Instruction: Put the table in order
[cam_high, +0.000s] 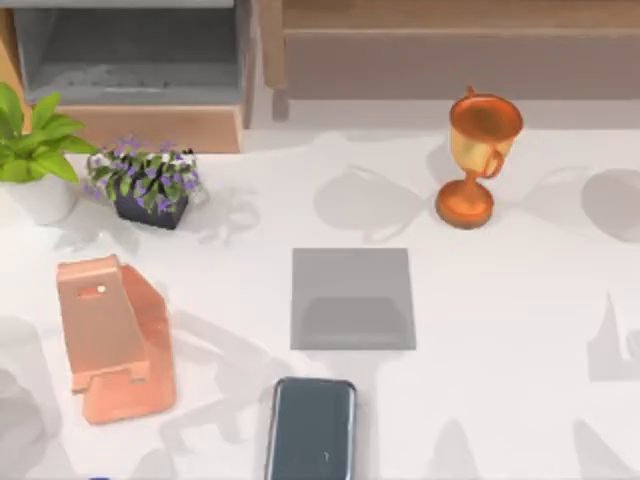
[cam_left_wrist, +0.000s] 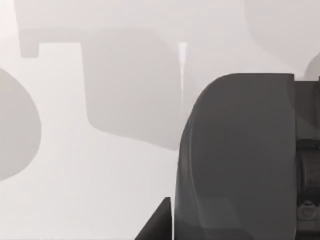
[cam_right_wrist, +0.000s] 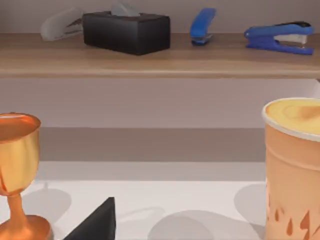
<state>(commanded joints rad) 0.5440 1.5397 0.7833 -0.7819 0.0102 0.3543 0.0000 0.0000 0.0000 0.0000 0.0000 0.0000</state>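
The white table (cam_high: 500, 330) spreads under everything. Nearest lies a dark phone (cam_high: 311, 428), a pink stand (cam_high: 112, 338) leftward; beyond, a grey mat (cam_high: 352, 298); farther, two potted plants (cam_high: 148, 180) and a copper trophy (cam_high: 478, 155) before the wooden shelf (cam_high: 150, 125). Whether either gripper is spread, I cannot tell.

We find a rendered office or study desk. The white surface (cam_high: 500, 330) carries a phone (cam_high: 311, 428), a pink phone stand (cam_high: 113, 338), two potted plants (cam_high: 35, 150) and a trophy (cam_high: 478, 155); the wooden shelf (cam_right_wrist: 160, 60) holds staplers (cam_right_wrist: 277, 36) and a tissue box (cam_right_wrist: 126, 31).
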